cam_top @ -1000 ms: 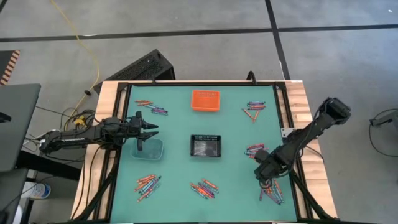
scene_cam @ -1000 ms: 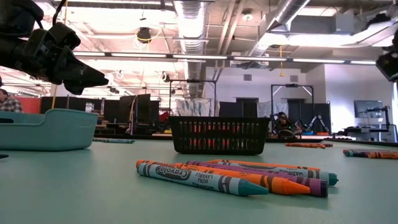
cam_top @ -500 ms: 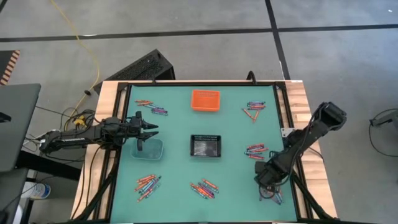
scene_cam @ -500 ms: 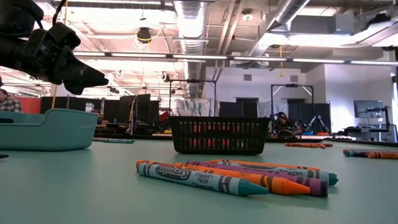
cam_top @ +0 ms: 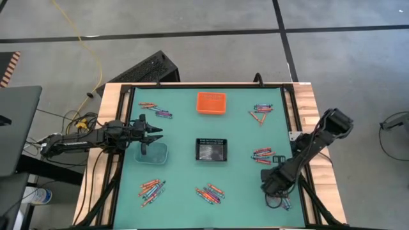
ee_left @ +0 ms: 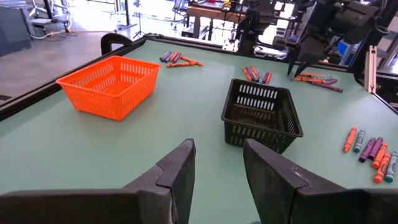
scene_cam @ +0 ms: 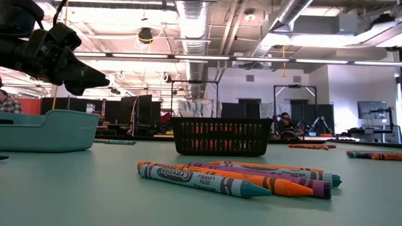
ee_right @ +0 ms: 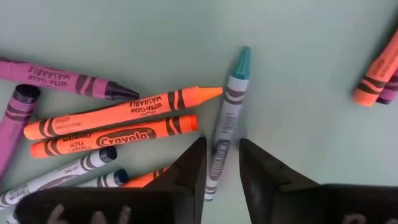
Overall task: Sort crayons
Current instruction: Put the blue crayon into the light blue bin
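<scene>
The right gripper [ee_right: 219, 163] is hanging low over a loose pile of crayons [ee_right: 118, 118] at the near right corner of the green table [cam_top: 243, 134], with its jaws standing open and a teal-tipped crayon [ee_right: 225, 127] lying on the table in the gap between the two fingers [ee_right: 189, 168], its tip pointing away from the wrist. Just beside one finger, two orange crayons [ee_right: 115, 137] are lying side by side, and purple ones are lying farther out on that same side; another orange crayon end is showing well apart on the other side of the jaws. Nothing is being gripped. The left gripper [cam_top: 155, 132] is hovering above the clear bin [cam_top: 153, 153] at the left side of the table, its jaws parted and empty; ahead of its fingers [ee_left: 177, 171] the black bin [ee_left: 261, 115] is sitting closest, with the orange bin [ee_left: 109, 84] beyond and to one side. More groups of crayons are lying around the table: a cluster [cam_top: 209, 192] at the near edge, another [cam_top: 151, 188] near the left corner, and others at the far side.
</scene>
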